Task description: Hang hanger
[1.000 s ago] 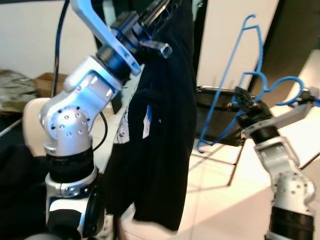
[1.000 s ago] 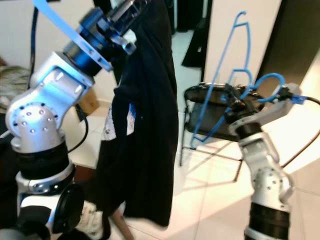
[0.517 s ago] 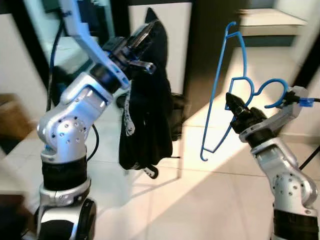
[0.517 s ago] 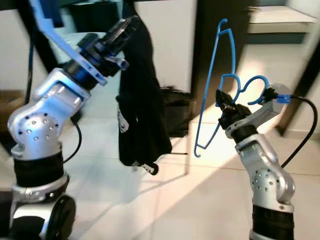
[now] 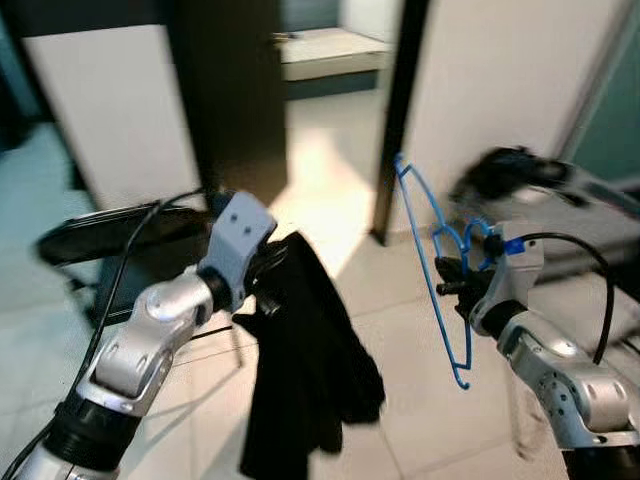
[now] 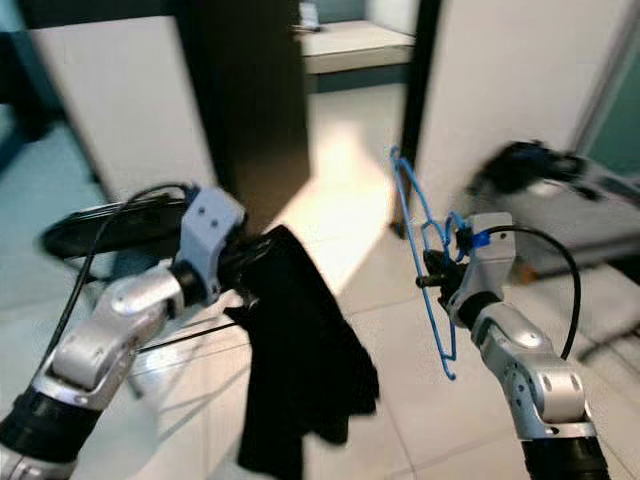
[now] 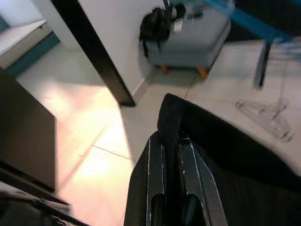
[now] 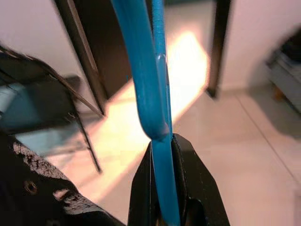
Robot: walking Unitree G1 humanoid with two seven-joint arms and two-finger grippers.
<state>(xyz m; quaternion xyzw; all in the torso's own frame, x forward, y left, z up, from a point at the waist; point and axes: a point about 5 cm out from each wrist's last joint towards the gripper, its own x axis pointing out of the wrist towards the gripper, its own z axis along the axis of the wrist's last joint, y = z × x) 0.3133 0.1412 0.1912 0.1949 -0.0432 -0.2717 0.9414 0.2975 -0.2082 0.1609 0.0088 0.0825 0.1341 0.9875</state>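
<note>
Black garment [image 5: 305, 380] hangs off my left gripper [image 7: 171, 141], draping down over the tiled floor [image 5: 400, 330]; in the left wrist view the jaws are clamped tight on a fold of its cloth. Behind it, a dark folding chair [image 5: 110, 235].

Blue hanger [image 5: 435, 265] is held up in the air, thin wire frame edge-on to me, between garment and white wall. Right gripper [image 8: 162, 155] jaws are closed on the hanger's blue bar, which runs straight up between the two black fingers [image 8: 190, 179].
</note>
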